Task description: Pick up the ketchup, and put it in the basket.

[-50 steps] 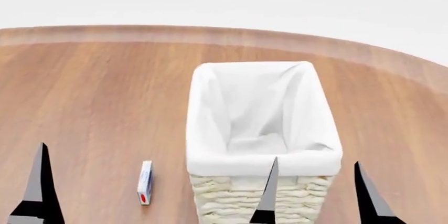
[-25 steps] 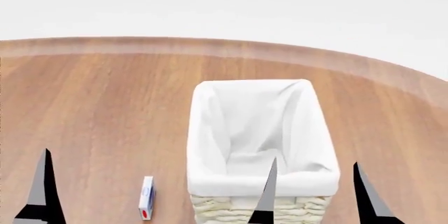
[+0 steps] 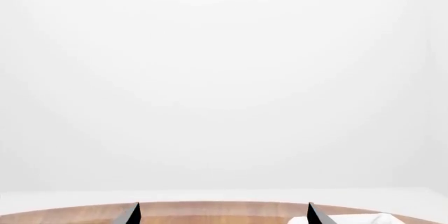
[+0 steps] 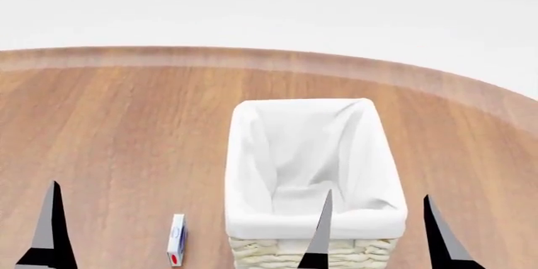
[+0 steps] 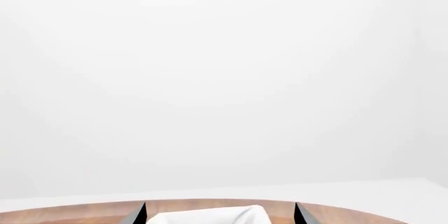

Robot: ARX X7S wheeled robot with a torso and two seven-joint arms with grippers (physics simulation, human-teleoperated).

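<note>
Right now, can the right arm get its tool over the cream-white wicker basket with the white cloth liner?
Probably yes. The right tool hangs open at the cream-white wicker basket's near rim, and nothing stands between them. The liner holds nothing visible.

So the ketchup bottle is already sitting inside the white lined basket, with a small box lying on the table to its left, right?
Not quite. The head view shows the basket holding nothing but its liner; no ketchup is visible anywhere. The small box does lie on the table to its left.
</note>
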